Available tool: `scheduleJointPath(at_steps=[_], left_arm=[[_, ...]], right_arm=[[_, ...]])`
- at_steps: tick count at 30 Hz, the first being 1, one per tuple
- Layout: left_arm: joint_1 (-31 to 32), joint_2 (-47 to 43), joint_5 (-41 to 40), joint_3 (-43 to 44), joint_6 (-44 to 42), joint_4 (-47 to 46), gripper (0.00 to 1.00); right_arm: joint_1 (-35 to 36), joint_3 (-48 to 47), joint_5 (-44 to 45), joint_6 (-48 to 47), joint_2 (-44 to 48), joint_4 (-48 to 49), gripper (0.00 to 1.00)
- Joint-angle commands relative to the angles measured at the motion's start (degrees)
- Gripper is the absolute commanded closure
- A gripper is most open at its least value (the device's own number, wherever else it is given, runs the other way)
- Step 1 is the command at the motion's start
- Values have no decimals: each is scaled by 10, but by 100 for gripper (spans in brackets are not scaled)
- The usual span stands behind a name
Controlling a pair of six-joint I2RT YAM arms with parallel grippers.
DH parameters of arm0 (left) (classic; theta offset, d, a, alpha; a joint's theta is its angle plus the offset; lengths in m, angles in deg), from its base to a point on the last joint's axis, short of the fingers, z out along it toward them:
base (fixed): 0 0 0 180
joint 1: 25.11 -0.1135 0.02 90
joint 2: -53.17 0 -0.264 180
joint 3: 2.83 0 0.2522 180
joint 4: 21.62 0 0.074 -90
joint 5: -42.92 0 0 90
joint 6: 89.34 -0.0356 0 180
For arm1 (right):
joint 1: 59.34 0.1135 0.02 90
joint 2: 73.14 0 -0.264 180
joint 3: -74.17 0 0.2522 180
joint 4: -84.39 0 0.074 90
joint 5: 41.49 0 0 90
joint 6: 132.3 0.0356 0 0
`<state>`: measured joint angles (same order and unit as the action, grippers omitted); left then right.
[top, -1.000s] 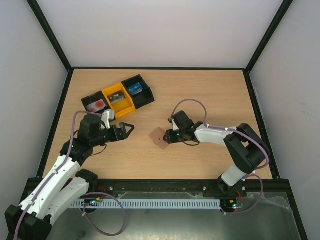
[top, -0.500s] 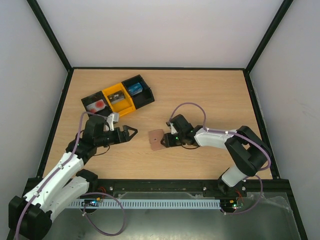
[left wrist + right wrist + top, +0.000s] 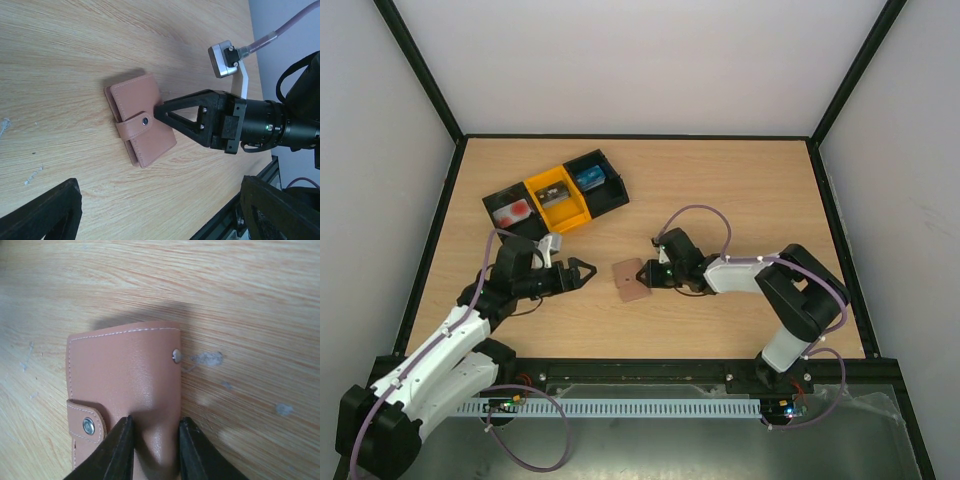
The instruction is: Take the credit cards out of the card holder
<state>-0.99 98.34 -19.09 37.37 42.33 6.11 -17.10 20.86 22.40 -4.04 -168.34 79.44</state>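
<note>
Card holder [image 3: 631,279]: lies flat on the table [image 3: 740,190], near the middle and a little towards the near edge. It is closed. The cover is a smooth, slightly glossy pinkish-tan leather-like material with rounded corners and a line of pale stitching along the rim. A narrow strap [image 3: 132,128] of the same material wraps over one edge and is fastened by a small round metal snap [image 3: 145,121]. In the right wrist view a second metal stud [image 3: 176,356] sits near the far right corner of the cover.

Right gripper [image 3: 651,274]: at the right edge of the card holder, with its black wedge-shaped fingers [image 3: 119,450] lying on the cover. The jaws are narrow, and a strip of cover shows between them. Whether they pinch the leather or only rest on it cannot be told.

Left gripper [image 3: 582,271]: just left of the card holder, not touching it. Its black fingers [image 3: 47,212] are spread wide with nothing between them.

Table: light wood-grain laminate, matt, with a few whitish scuffs [image 3: 206,358] beside the holder.

Tray [image 3: 557,192]: a hard plastic three-section tray at the far left, well apart from the card holder. The outer sections are black and the middle one is yellow. It holds a red-and-white item on the left, a grey one in the middle and a blue one on the right, all too small to identify.

A mauve cable [image 3: 700,208] loops above the right arm.
</note>
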Motion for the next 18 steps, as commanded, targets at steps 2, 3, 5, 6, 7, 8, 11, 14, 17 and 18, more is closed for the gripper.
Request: scheduleJointPath(at_steps=[2, 3, 5, 6, 7, 8, 11, 14, 17, 18], left_arm=[[9, 11, -3, -6, 2, -12, 17], [12, 18, -4, -6, 2, -13, 18], [18, 28, -4, -6, 2, -18, 21], [21, 33, -4, -7, 4, -22, 23], [23, 36, -3, -8, 8, -26, 24], [23, 40, 2, -10, 12, -32, 26], [28, 48, 22, -13, 22, -56, 31], [38, 58, 25, -10, 24, -68, 36], [53, 74, 28, -7, 28, -88, 42], [59, 82, 27, -7, 29, -94, 43]], right_arm=[[1, 21, 4, 21, 0, -3, 88], [1, 22, 0, 25, 1, -1, 93], [4, 20, -14, 35, 5, 5, 98], [9, 20, -15, 41, 8, 9, 98], [14, 21, -15, 49, 13, 12, 98], [20, 22, -14, 57, 19, 14, 98], [34, 22, -13, 85, 43, 20, 98], [53, 16, 4, 120, 72, 16, 98], [73, 7, 33, 144, 103, 0, 98], [78, 3, 42, 149, 113, -8, 98]])
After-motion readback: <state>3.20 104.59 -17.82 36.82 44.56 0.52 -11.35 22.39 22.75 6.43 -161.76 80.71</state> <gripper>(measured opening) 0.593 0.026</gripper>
